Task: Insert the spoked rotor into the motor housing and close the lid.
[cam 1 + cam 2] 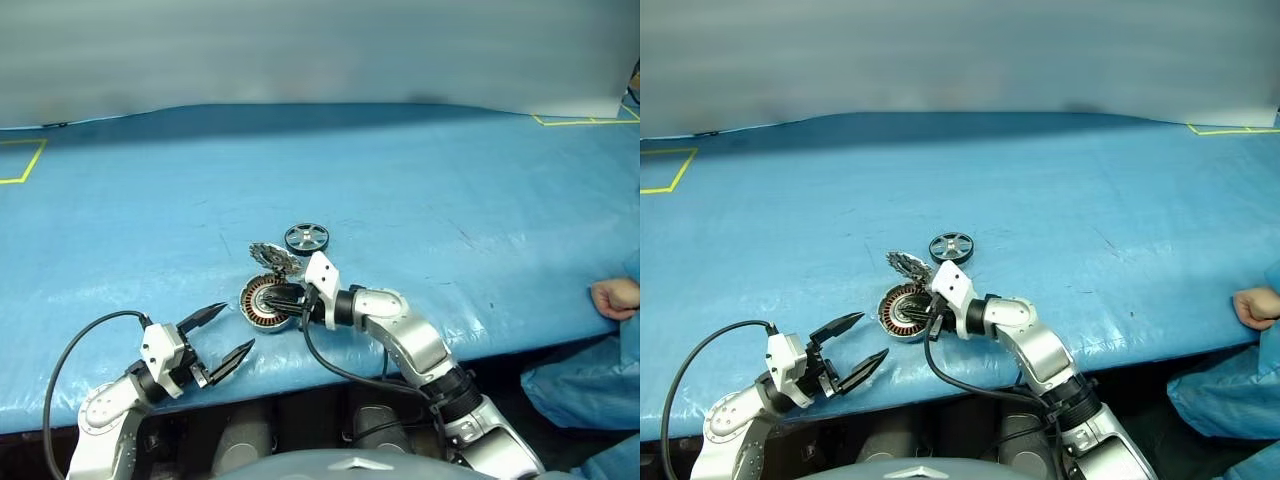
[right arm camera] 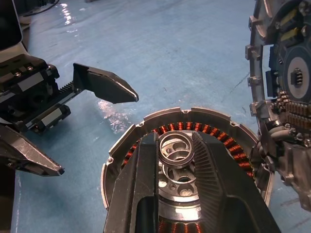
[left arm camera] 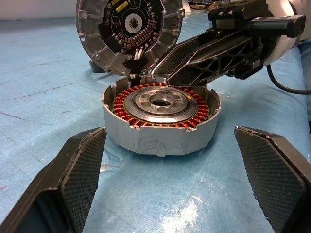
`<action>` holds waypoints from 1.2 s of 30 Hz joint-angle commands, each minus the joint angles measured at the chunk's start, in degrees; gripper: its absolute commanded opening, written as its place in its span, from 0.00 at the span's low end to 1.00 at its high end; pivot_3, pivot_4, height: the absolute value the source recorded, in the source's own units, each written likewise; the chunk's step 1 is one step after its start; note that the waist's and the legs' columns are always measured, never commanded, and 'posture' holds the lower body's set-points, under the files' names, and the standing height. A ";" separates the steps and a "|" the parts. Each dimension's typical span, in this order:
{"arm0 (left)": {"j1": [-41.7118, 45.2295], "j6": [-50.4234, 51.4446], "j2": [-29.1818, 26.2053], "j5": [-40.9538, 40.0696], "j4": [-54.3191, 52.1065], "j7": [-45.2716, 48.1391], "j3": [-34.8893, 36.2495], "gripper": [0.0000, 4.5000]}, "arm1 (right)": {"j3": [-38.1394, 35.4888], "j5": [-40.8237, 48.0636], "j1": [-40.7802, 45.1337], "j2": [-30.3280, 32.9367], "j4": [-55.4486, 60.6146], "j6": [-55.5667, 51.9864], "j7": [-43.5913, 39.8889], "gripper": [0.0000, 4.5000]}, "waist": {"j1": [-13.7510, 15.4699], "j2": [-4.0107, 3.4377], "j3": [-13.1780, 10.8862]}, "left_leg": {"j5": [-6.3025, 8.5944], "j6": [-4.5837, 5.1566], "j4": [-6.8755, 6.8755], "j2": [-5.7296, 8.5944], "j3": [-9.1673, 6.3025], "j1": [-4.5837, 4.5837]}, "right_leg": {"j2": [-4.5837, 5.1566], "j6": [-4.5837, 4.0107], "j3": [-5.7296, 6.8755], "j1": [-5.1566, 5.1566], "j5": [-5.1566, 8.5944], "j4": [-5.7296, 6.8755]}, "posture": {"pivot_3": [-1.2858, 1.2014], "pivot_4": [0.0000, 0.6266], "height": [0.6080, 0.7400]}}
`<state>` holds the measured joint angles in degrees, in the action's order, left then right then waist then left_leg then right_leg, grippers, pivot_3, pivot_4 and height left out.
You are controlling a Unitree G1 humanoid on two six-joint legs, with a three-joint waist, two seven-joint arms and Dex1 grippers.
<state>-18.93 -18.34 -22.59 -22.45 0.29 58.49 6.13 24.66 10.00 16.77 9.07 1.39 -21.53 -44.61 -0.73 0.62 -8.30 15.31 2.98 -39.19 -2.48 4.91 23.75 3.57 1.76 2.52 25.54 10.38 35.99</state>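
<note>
The motor housing (image 1: 256, 306) sits near the front edge of the table, its copper windings (image 3: 127, 108) showing around a silver centre. Its lid (image 1: 272, 258) stands open at the far side, hinged upright. The spoked rotor (image 1: 306, 238), a dark little wheel, lies flat just behind the lid, untouched. My right gripper (image 2: 176, 141) lies across the top of the housing, its fingers nearly together with a small silver ring (image 2: 176, 148) caught between the tips. My left gripper (image 1: 238, 327) hangs open just left of the housing, nothing between its fingers (image 3: 80, 170).
The blue table cover (image 1: 420, 180) stretches far back and to both sides. Its front edge runs just below the housing. A person's hand (image 1: 615, 297) rests at the right edge. Yellow tape marks (image 1: 25, 165) lie at the far corners.
</note>
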 commanded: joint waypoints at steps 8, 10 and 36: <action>0.42 -1.61 0.15 0.42 -0.76 -1.64 -1.37 1.00 | 0.88 -2.28 1.25 -1.05 -2.69 2.59 0.87 0.15 | -0.04 0.00 0.00 | 0.00 -0.01 0.00 -0.01 0.01 -0.01 | -0.02 -0.01 0.00 -0.01 0.00 0.00 | 0.52 0.24 1.00; 0.47 -1.82 0.18 0.47 -0.45 -1.75 -1.47 1.00 | 0.95 -2.65 1.29 -1.04 -3.08 2.71 0.95 0.15 | -0.05 0.00 0.00 | 0.00 -0.01 0.00 -0.01 0.01 -0.03 | -0.02 0.00 0.00 -0.02 0.00 0.01 | 0.52 0.24 1.00; 0.62 -3.87 0.20 1.00 1.88 -2.50 -1.30 1.00 | 2.17 -4.23 1.03 0.00 -2.63 3.23 -0.55 0.31 | -0.07 -0.01 0.01 | 0.01 -0.02 0.00 -0.03 0.02 -0.05 | -0.02 -0.01 0.00 -0.02 0.01 0.01 | 0.52 0.24 1.00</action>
<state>-18.40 -20.72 -22.57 -21.36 2.21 56.25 4.92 26.22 5.94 17.74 8.87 -1.85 -18.80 -44.83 -0.80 0.61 -8.29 15.32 2.96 -39.19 -2.51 4.93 23.70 3.55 1.75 2.52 25.52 10.39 36.00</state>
